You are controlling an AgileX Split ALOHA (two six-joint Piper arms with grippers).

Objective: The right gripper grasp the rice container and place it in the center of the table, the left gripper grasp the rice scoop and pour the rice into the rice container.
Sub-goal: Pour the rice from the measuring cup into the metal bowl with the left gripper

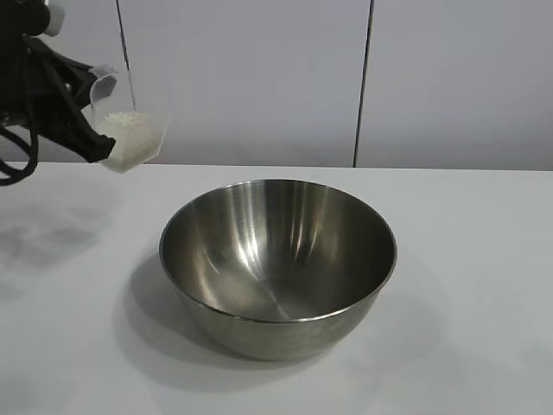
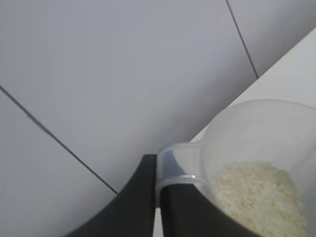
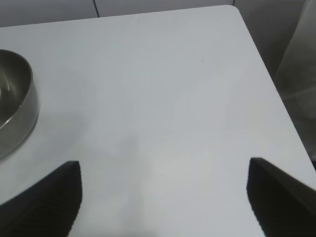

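Now the left end effector point(image 1: 86, 138) is clamped on the handle of the rice scoop point(image 1: 128, 137) and holds it in the air above the far left part of the table point(image 1: 484, 259), to the left of the rice container point(image 1: 278, 264) and not yet over it. The scoop is already tilted, with the rice point(image 1: 130, 143) lying toward its lower side. The container stands about in the middle of the table and looks empty.

I think the main danger is spilling too soon: if the scoop tilts more before its mouth is over the container's rim, grains will fall on the table. The grip on the thin handle could also let the scoop turn. A low approach may knock the rim and push the container.

The right end effector point(image 3: 163, 197) waits with its fingers wide apart, holding nothing, over the table near the container.
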